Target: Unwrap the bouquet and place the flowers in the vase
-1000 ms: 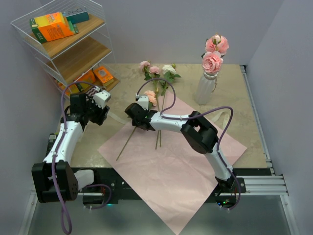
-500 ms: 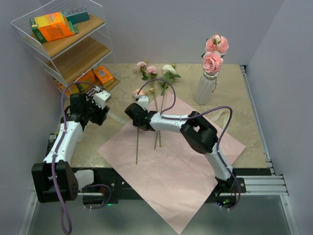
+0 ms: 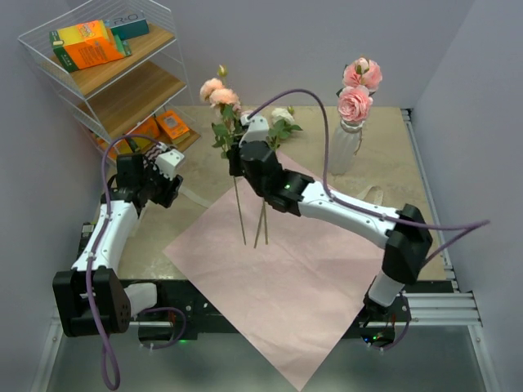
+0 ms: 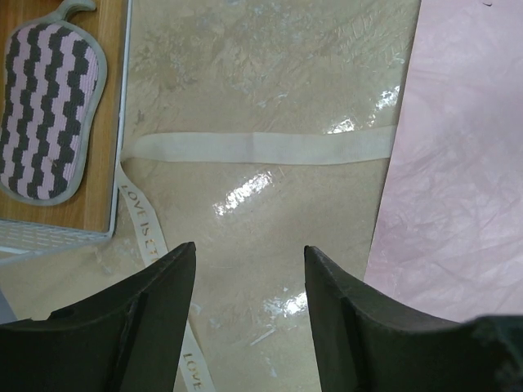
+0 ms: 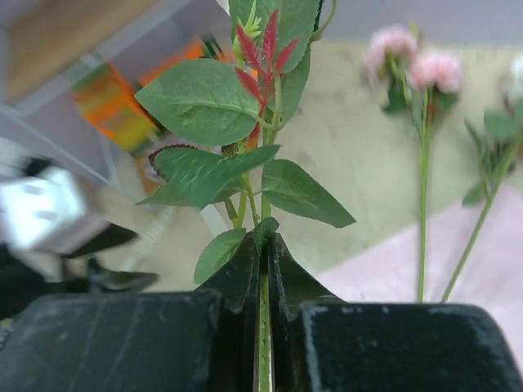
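Pink roses (image 3: pixel 217 91) upright over pink paper (image 3: pixel 286 286); white ribbed vase (image 3: pixel 343 149) with two blooms (image 3: pixel 356 103).

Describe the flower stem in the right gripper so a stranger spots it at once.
Find the large pink paper sheet lying unfolded. Over its far left edge, the right gripper clamps a green-stemmed flower with peach-pink blooms. Unlike the roses lying flat behind, it stands upright in the air.

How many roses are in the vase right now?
2: the upper rose and the lower rose, both standing in the vase. Others could be hidden behind them.
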